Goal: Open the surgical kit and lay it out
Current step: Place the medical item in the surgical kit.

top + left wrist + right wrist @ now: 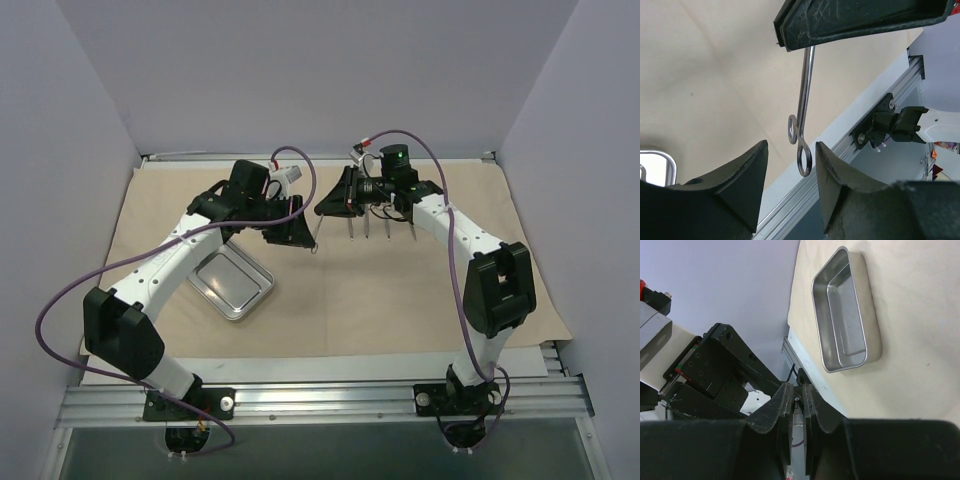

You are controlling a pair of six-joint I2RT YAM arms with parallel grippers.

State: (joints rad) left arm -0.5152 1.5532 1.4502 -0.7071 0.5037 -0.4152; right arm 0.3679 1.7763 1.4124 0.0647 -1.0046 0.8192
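The beige cloth wrap (pixel 400 290) lies spread flat over the table. On its left part rests the small steel tray (pixel 233 283), which the right wrist view also shows (pixel 845 310), with nothing in it. My right gripper (pixel 332 205) is shut on the tip of a thin silver ring-handled instrument (pixel 807 85) that hangs down above the cloth. My left gripper (pixel 791 144) is open. The instrument's ring handles sit between its fingers without touching them. Several more silver instruments (pixel 368 228) lie in a row on the cloth under the right arm.
An aluminium rail (pixel 330 395) carrying both arm bases runs along the near edge. Pale walls close in the left, back and right sides. The two wrists stand close together over the cloth's back middle.
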